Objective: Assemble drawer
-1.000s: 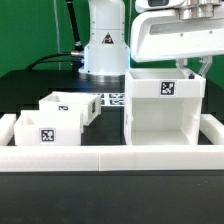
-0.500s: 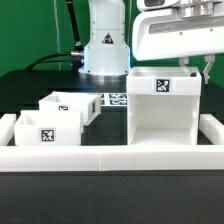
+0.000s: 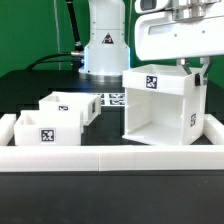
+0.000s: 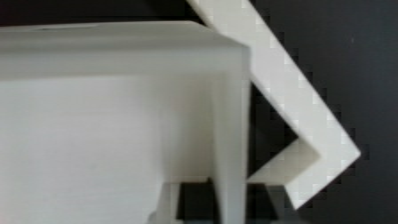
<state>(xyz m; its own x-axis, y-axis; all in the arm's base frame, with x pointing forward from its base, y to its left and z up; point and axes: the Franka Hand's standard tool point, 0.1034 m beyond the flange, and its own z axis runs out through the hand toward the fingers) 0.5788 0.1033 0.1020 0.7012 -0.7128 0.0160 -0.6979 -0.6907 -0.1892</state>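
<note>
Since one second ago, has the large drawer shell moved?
Yes. The shell has turned: its front no longer sits square to the front border rail, and its near bottom corner has swung toward the exterior view's left.

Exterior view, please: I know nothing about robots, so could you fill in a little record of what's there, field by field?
shell: white box, open front, standing at an angle to the rails
pincer: at the shell's top edge, exterior view's right, seemingly closed on its wall
front tray: exterior view's left, apart from the shell
rear tray: just behind the front tray
marker board: lying flat, further back
</note>
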